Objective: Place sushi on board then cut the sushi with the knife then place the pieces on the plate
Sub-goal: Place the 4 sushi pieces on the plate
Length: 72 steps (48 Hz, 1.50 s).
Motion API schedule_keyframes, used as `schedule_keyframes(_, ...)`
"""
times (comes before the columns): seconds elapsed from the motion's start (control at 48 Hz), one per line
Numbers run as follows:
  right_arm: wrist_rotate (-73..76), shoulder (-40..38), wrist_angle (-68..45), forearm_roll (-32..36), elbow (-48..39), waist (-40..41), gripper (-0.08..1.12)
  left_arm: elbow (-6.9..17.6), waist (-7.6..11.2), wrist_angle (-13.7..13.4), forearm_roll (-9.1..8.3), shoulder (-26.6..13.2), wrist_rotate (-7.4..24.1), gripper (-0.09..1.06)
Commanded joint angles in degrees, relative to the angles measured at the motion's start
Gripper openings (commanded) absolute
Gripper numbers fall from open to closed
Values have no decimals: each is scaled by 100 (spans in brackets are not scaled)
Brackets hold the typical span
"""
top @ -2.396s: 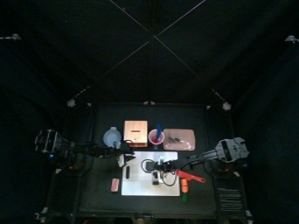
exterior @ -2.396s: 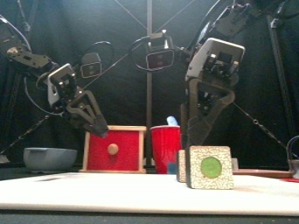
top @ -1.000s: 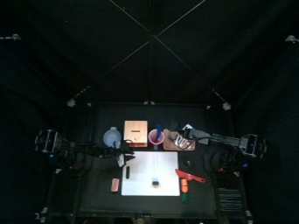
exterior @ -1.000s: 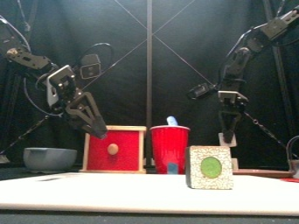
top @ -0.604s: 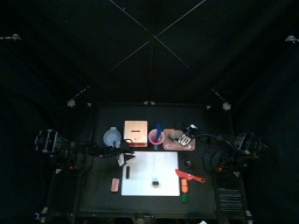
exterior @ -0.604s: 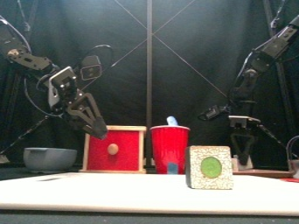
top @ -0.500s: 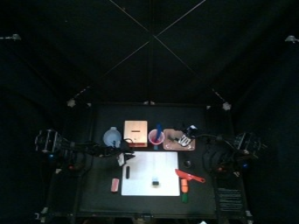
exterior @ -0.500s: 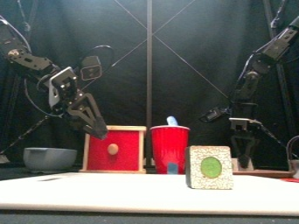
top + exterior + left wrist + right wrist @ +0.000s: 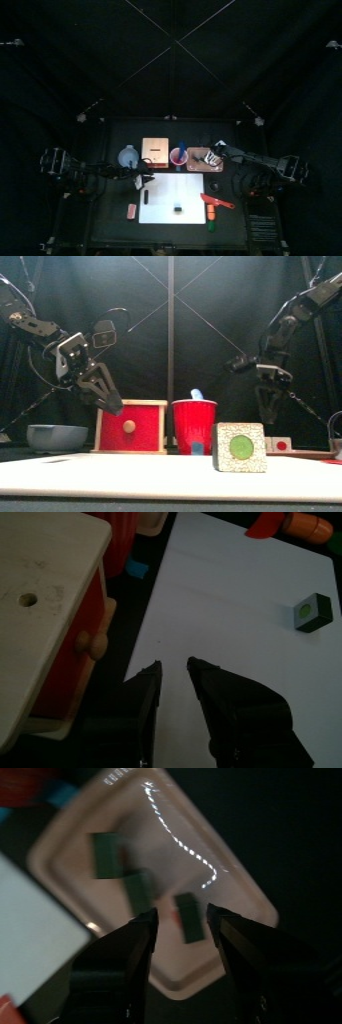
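The right hand [image 9: 182,911] hangs open, empty, over the pink tray [image 9: 230,883] with three sushi pieces [image 9: 104,853]; the left hand [image 9: 174,662] is slightly open, empty.

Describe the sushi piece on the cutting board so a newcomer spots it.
Find the white cutting board at front centre. One sushi piece stands on it toward the front, a square block with a pale face and green centre. The other pieces lie on the pink tray at back right.
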<state>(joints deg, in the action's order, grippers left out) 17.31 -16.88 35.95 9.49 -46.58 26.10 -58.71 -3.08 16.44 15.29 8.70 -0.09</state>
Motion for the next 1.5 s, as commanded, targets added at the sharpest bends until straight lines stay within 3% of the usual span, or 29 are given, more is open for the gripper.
schedule_keyframes(0.021,-9,-158,-114,-79,334,-967,81,70,-18,26,0,18,9,70)
schedule_keyframes(0.417,9,642,-1371,-782,940,-3357,87,53,-44,9,0,26,18,70)
schedule_keyframes(0.625,-18,1125,-1644,-1512,1169,-3656,95,79,-70,-299,0,26,9,70)
schedule_keyframes(1.083,-26,2180,-1740,-1274,1863,-4148,94,88,-79,-387,-9,26,9,70)
schedule_keyframes(1.271,-26,2470,-1749,-1239,1898,-4175,87,97,-79,-387,-9,26,18,70)
schedule_keyframes(1.5,-9,2566,-1731,-1063,1854,-4131,63,97,-79,-387,-9,35,9,70)
